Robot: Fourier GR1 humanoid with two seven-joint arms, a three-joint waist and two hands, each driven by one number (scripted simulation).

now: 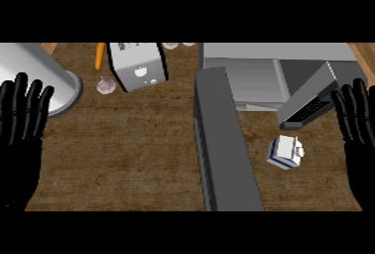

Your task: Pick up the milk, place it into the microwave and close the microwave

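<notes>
Down on the brown tabletop [124, 149], the milk [285, 152] (a small white-and-blue carton) lies to the right of the middle, just below the microwave [253, 74] and apart from both hands. The microwave sits at the upper right with its cavity facing the viewer, and its door [225, 144] stands swung out, a long grey slab running down the middle of the view. The control panel side [311, 101], dark with small keys, slants down to a point just above the carton.

The left hand [22, 116] shows at the left edge, fingers straight and pointing up, holding nothing. The right hand [357, 121] shows at the right edge in the same pose, fingers straight and spread, also holding nothing, well to the right of the milk.

At the upper left stands a large grey cylinder [44, 74]. Beside it, near the top, sits a grey box-shaped appliance [139, 67], with a thin orange stick-like thing [99, 55] to its left and a small pale round item [106, 85] just below that. Two more pale round items [170, 45] peek in at the top edge.
</notes>
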